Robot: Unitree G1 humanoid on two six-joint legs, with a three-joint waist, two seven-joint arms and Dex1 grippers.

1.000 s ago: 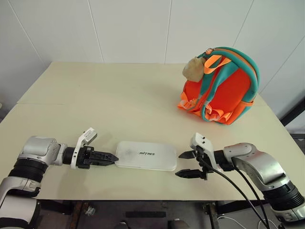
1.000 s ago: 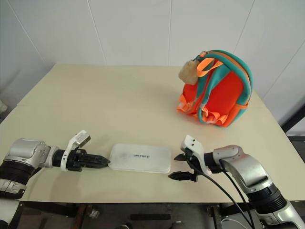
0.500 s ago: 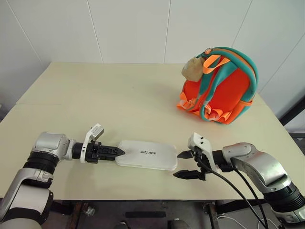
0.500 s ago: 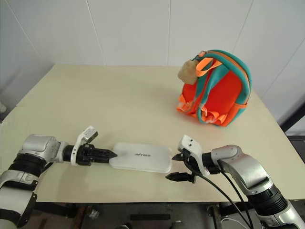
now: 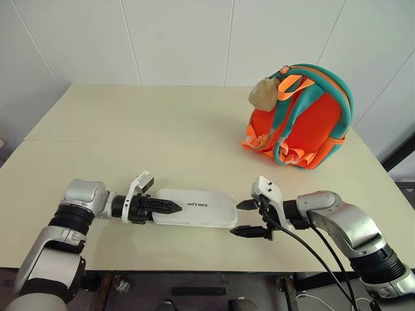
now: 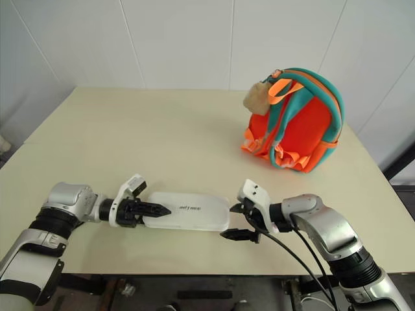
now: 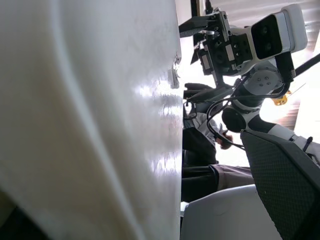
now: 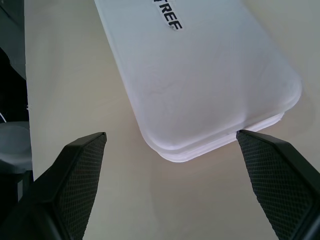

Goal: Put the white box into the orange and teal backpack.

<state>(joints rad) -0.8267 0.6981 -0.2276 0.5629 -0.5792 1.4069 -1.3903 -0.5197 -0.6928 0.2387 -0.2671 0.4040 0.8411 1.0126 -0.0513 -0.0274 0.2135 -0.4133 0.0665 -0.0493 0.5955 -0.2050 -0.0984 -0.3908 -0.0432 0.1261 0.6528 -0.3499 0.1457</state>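
My left gripper (image 5: 170,207) lies low over the beige matte tabletop (image 5: 162,136), pointing right. Its black fingers sit on the left end of the flat white rectangular plastic box with rounded corners and small dark lettering (image 5: 198,208); from the head views they overlap that end. Fingers are spread wide; whether they actually bear on the case I can't tell. In the left wrist view the white box (image 7: 90,115) is right up against the lens, its glossy lid running away toward my other gripper (image 7: 200,55).

Box lies flat near the front edge of the table, long side left to right, directly between my two grippers, lettering facing up.

Right gripper (image 5: 244,218) is just at the box's right end, pointing left, spread wide, nothing pinched. One black fingertip (image 5: 243,205) is beside the far corner of that end, the other (image 5: 237,230) is off the near corner. In the right wrist view both textured pads (image 8: 82,170) flank the rounded end of the box (image 8: 210,85), with bare tabletop showing between the left pad and the box and the right pad's tip overlapping the box's edge in view: close, not touching.

Small rounded bright-orange fabric backpack with teal straps and trim (image 5: 299,116) stands upright at the far right of the table, well apart from the box. A beige plush toy (image 5: 262,94) hangs at its upper left.
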